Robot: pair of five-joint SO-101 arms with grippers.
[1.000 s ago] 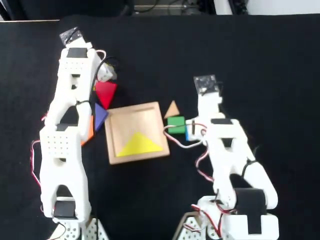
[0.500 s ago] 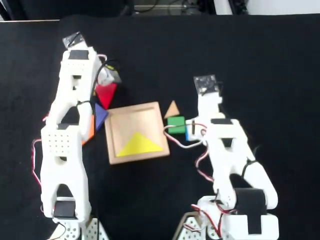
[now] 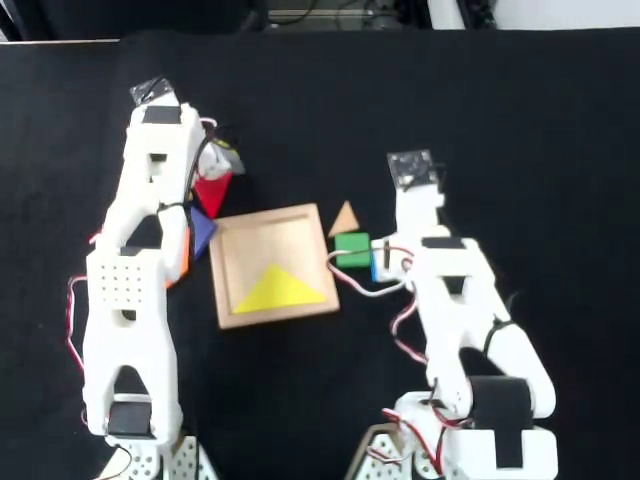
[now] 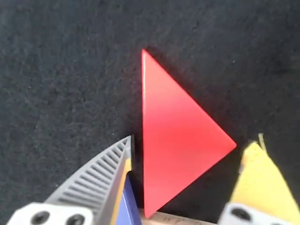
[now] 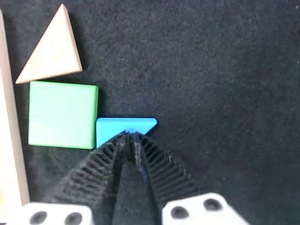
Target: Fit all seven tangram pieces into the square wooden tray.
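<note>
While the left tool (image 4: 192, 143) straddles a red triangle (image 4: 171, 126), cloth (image 4: 65, 56) spreads beyond.

Pieces half buried under both arms.
In the high view the left arm (image 3: 150, 200) covers part of the red triangle (image 3: 212, 190), part of the purple piece (image 3: 203, 228) and most of the orange piece (image 3: 184, 255). In the right wrist view the right pincer (image 5: 130, 136) hides part of the blue triangle (image 5: 112, 127), and the tray (image 5: 7, 117) runs off the picture's edge.
</note>
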